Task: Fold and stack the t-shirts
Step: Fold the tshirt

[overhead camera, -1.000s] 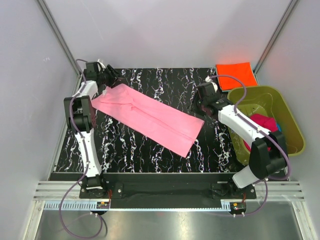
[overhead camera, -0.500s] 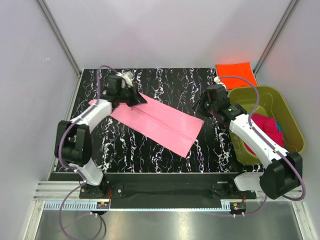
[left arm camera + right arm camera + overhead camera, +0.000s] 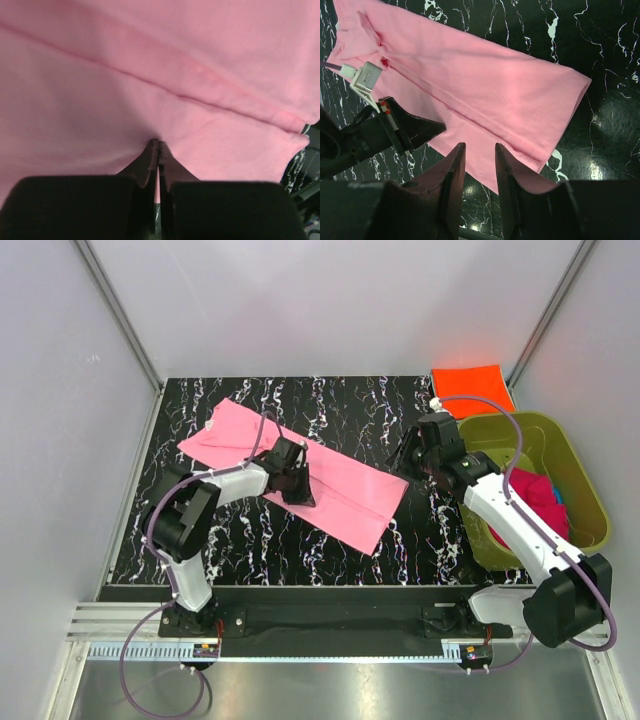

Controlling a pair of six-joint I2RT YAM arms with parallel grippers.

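The pink t-shirt (image 3: 350, 490) lies on the table (image 3: 340, 400) as a long diagonal strip, doubled lengthwise with a seam line running down it. It is thin, limp and light, so it should sag and slide if lifted at one point. It also looks likely to drag on the marbled surface rather than hold a crease. The best places to take hold are probably the two corners of one short end, or an edge pinched through both layers so the fold stays together. The left end effector (image 3: 158, 145) is closed, its tips pressed into the cloth near the strip's middle. Whether a layer is nipped between them cannot be told. The right end effector (image 3: 478, 147) hovers parted and empty over the strip's right end. Four t-shirts are in view. Besides the pink one, an orange t-shirt (image 3: 472, 390) lies folded flat at the far right corner. A magenta t-shirt (image 3: 535, 490) and what looks like a sliver of blue t-shirt (image 3: 557, 498) are heaped in the single olive-green tub (image 3: 580, 475).
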